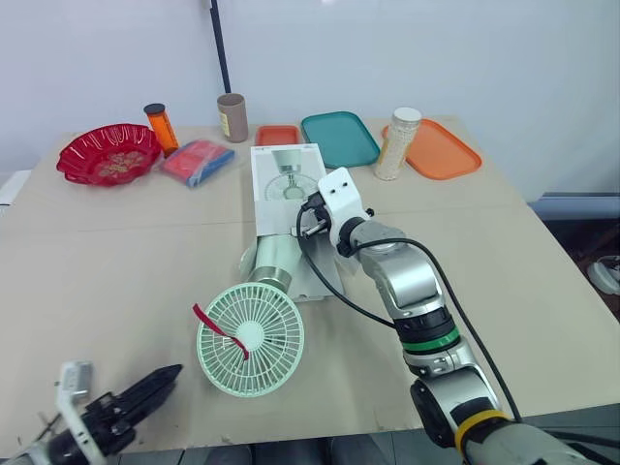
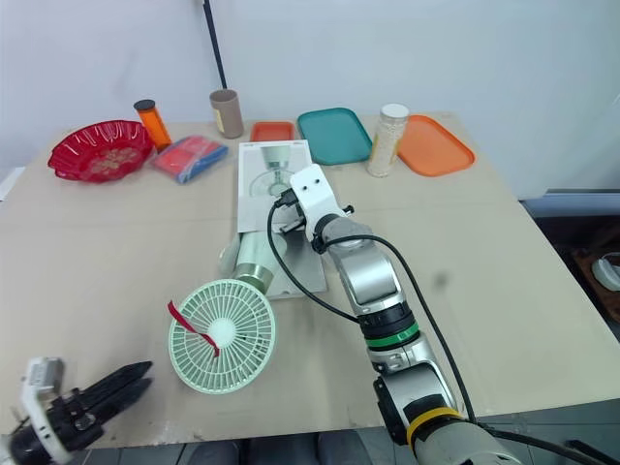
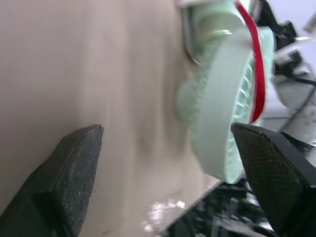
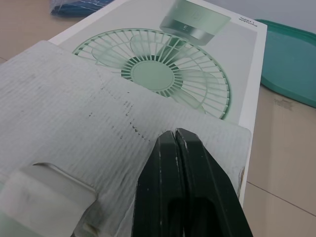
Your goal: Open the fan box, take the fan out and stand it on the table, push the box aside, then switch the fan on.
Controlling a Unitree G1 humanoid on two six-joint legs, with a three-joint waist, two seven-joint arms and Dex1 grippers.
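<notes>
Mint fan (image 1: 250,339) out of box, lying on counter (image 1: 116,262), not upright. Grille faces up, red ribbon (image 1: 221,329) across it. Fan base points toward open end of fan box (image 1: 287,174). Box lies flat mid-counter, corrugated flap (image 4: 74,108) folded out. Right pincer (image 4: 175,136) has fingers pressed together, tips over flap edge. Left pincer (image 1: 165,380) spread wide, low by front-left counter edge, near fan, apart from it.

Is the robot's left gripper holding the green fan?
No, the left gripper is open, with a gap of bare table between it and the fan.
</notes>
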